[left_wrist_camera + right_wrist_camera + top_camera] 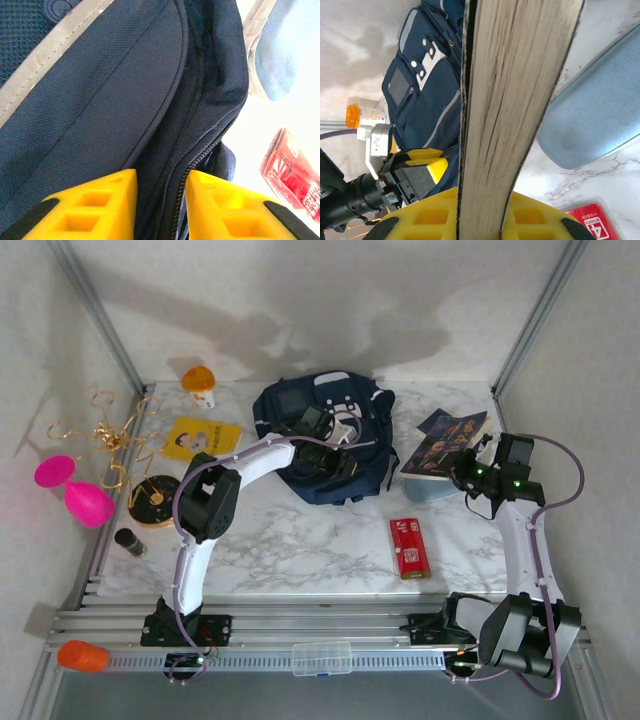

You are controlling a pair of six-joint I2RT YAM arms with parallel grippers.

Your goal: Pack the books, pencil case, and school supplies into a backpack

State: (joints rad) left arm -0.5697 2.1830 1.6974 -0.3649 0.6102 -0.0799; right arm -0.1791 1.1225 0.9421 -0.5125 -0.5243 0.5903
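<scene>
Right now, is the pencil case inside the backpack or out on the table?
Out. The pencil case lies on the table, right of the backpack and apart from it.

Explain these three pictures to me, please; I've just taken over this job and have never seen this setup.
Two robot arms stand at the near edge of a marble table. One picture looks down from above; the other two come from a camera on each wrist. The left gripper is open over the fabric of the navy backpack beside its zipper. The right gripper grips a book, page edges facing its camera. Lying on the table: a blue-grey pencil case by the book, a red box and a yellow book.
</scene>
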